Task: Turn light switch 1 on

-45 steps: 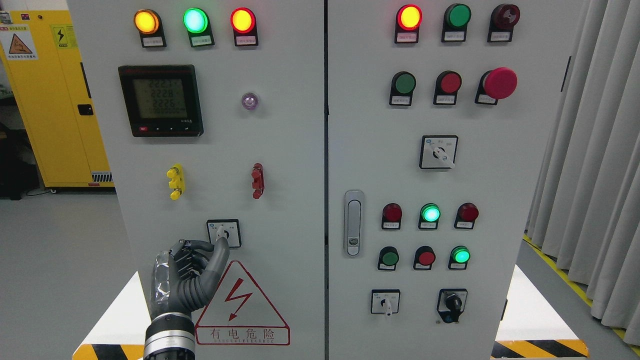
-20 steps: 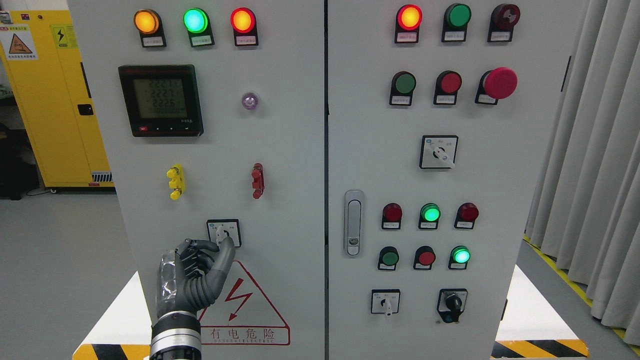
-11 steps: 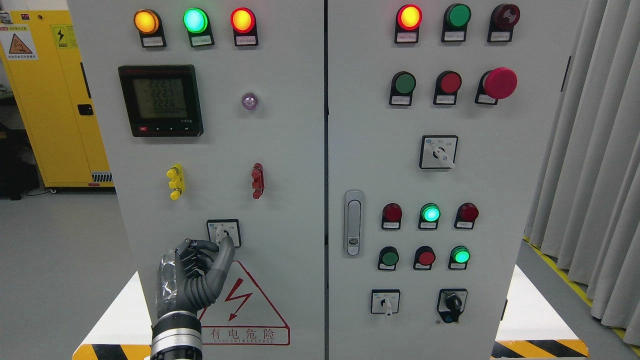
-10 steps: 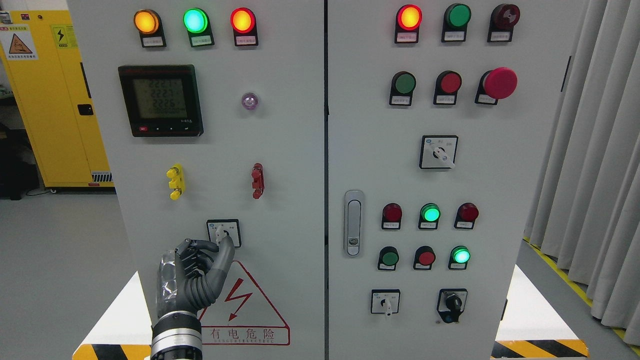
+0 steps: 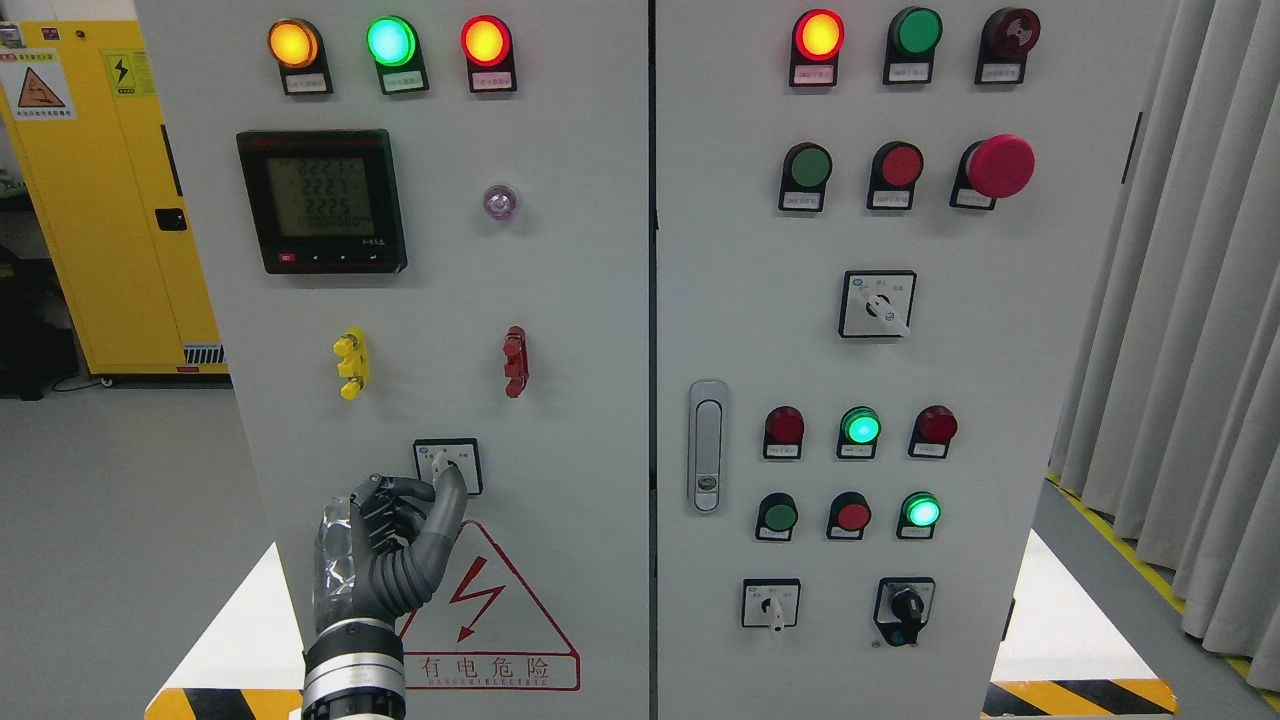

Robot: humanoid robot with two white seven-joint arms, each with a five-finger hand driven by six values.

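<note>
On the lower part of the left cabinet door (image 5: 560, 300) sits a small square rotary switch (image 5: 447, 465) with a white knob. My left hand (image 5: 438, 484), dark grey with a silver wrist, reaches up from the bottom left. Its thumb (image 5: 452, 482) and index finger (image 5: 412, 487) are pinched on the lower end of the knob, and the other fingers are curled below. The thumb hides part of the knob, so its pointing direction is unclear. The right hand does not show.
Above the switch are yellow (image 5: 351, 364) and red (image 5: 515, 361) terminals, a digital meter (image 5: 322, 200) and three lit lamps. The right door carries more lamps, push buttons, a red mushroom button (image 5: 998, 166), rotary switches and a handle (image 5: 707, 446). A yellow cabinet (image 5: 110, 200) stands far left, curtains (image 5: 1180, 320) right.
The left hand has crept slightly right and settled on the knob; over the last half second the thumb shifted a little up and left across it. The panel lamps look unchanged.
</note>
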